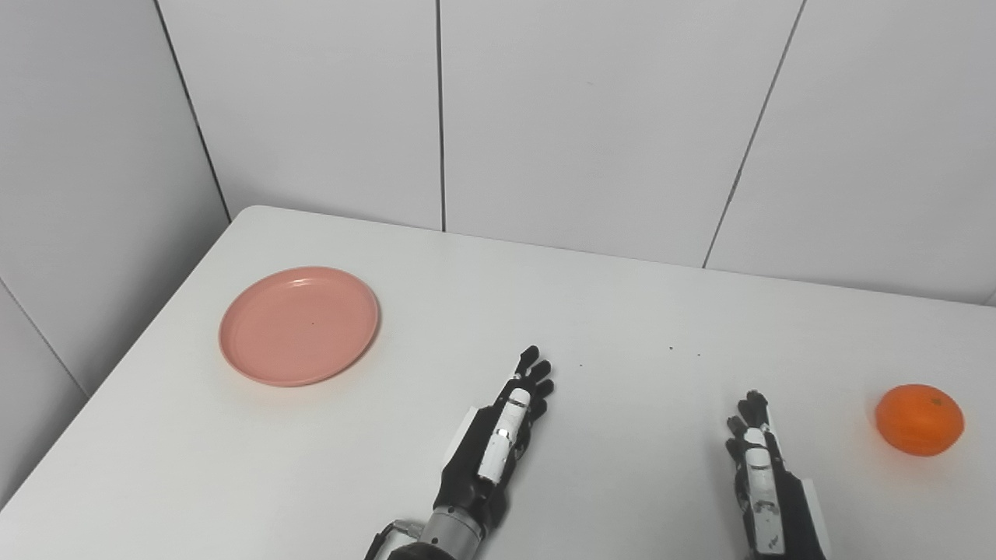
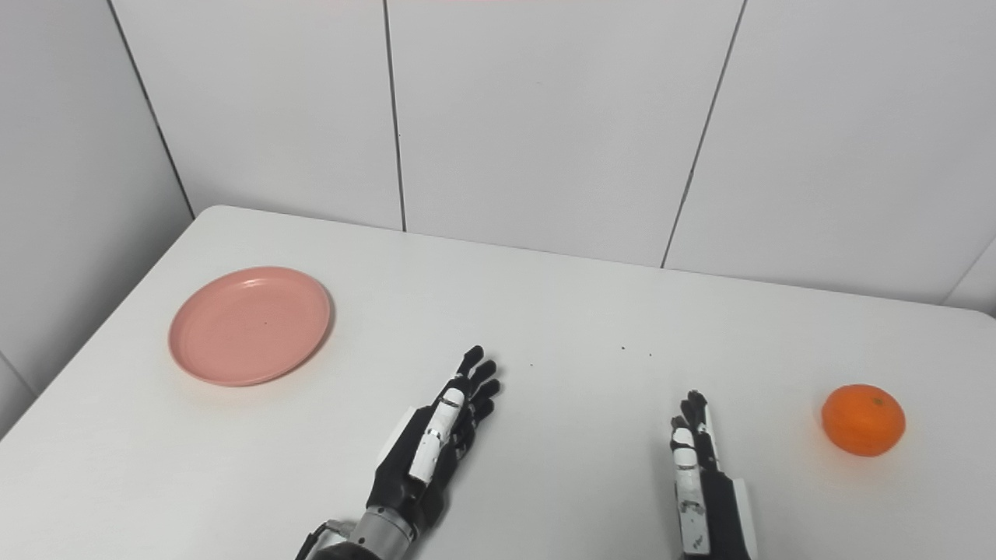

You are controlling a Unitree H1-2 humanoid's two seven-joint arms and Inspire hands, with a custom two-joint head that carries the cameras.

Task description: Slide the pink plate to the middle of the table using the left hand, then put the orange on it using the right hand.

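A round pink plate [image 1: 299, 324] lies empty on the left part of the white table [image 1: 607, 311]. An orange [image 1: 919, 419] rests on the table at the far right. My left hand [image 1: 498, 435] hovers over the table near the front centre, fingers stretched out and apart, holding nothing, well to the right of the plate. My right hand [image 1: 759, 474] is at the front right, fingers extended, holding nothing, a short way left of the orange.
White panelled walls [image 1: 591, 117] rise behind the table and along its left side. The table's rounded back-left corner [image 1: 253, 211] lies beyond the plate. A few dark specks [image 1: 669, 348] dot the tabletop mid-right.
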